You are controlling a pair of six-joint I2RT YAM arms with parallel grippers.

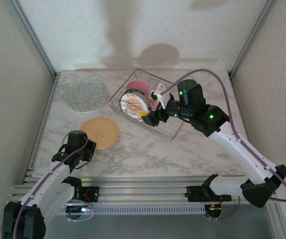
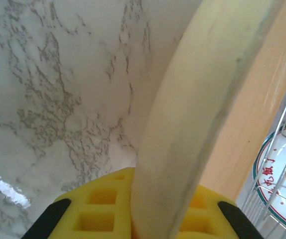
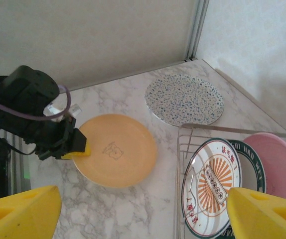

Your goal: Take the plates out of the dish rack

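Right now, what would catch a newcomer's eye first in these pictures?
Probably the wire rack right of centre, with a sunburst plate and a pink plate standing upright in it and the right gripper open close to them. Next comes the orange plate being set down on the marble table, its near rim pinched by the left gripper. A speckled plate lies behind it.

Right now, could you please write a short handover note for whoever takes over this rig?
The left gripper is at the orange plate, with the rim between its fingers; it is setting the plate down.
The right gripper is open and empty, at the dish rack.
Done: the speckled plate lies flat on the table.
Left: the sunburst plate, dark-rimmed plate and pink plate stand in the rack.
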